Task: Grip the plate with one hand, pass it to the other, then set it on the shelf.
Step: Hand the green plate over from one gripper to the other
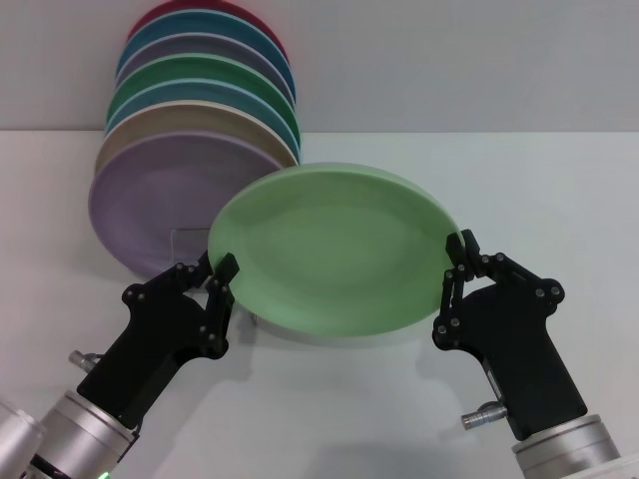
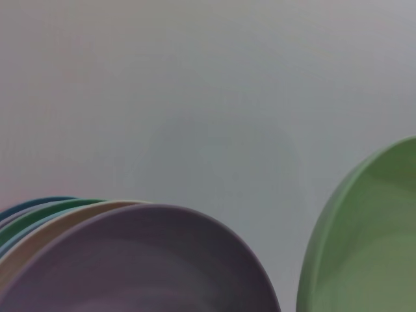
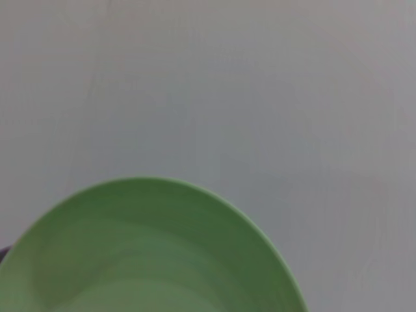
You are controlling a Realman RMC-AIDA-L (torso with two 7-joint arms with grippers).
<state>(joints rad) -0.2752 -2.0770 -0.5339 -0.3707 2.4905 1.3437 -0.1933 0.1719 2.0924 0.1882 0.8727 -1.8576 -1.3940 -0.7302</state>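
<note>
Fingers (image 1: pixel 461 261) of your right gripper (image 1: pixel 454 267) pinch the plate's (image 1: pixel 334 249) rim, holding it tilted above the counter (image 1: pixel 559 190) so your left gripper's (image 1: pixel 222 279) closing fingers can receive it.

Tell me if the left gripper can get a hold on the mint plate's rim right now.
Probably yes. The left gripper is already at the near-left rim of the plate, with nothing between them. The right gripper is clamped on the opposite edge, holding the plate up off the table.

head high, wrists close — plate (image 1: pixel 334 249) shared
</note>
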